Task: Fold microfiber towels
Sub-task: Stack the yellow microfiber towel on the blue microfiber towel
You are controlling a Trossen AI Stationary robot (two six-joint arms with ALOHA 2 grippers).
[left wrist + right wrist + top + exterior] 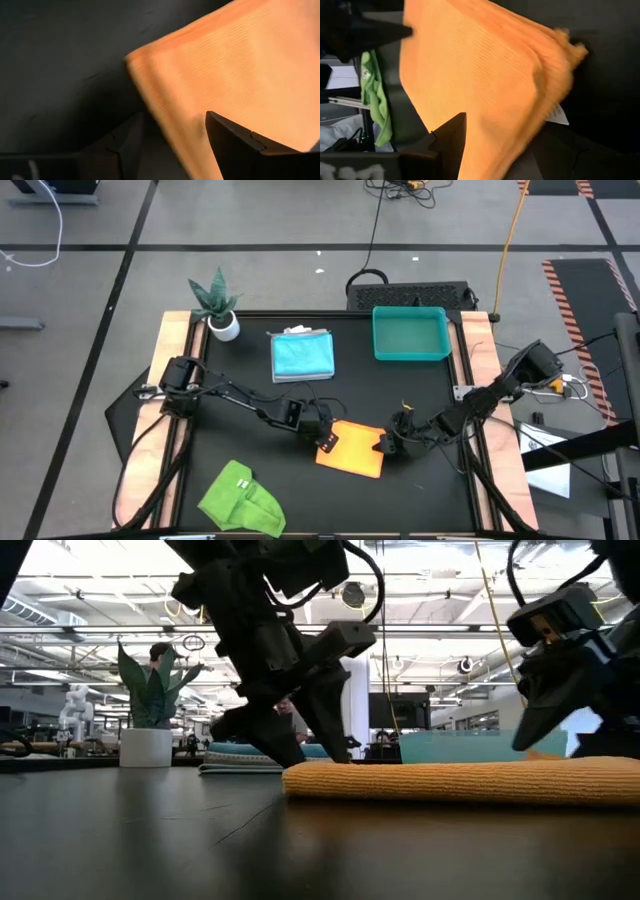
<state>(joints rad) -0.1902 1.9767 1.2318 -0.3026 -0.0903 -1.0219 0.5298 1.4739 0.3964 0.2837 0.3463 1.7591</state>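
A yellow-orange microfiber towel (352,450) lies folded flat on the black table, near the front middle. My left gripper (322,438) stands open at the towel's left edge (150,95), one finger over the table and one over the cloth. My right gripper (388,444) is open at the towel's right end (545,75), just above it in the low view. A lime green towel (240,498) lies crumpled at the front left. A folded light blue towel (302,355) rests flat on another cloth at the back middle. My left gripper comes slanting down from the table's left, its open fingers on either side of the orange towel's left folded edge (145,85). One finger (235,145) lies over the cloth. Whether it touches the towel, I cannot tell. The towel lies flat on the table.
A teal plastic tray (410,335) stands at the back right, and a small potted plant (218,308) at the back left corner. Wooden rails (170,380) border the table's left and right sides. Bare black tabletop lies between the orange towel and the folded stack.
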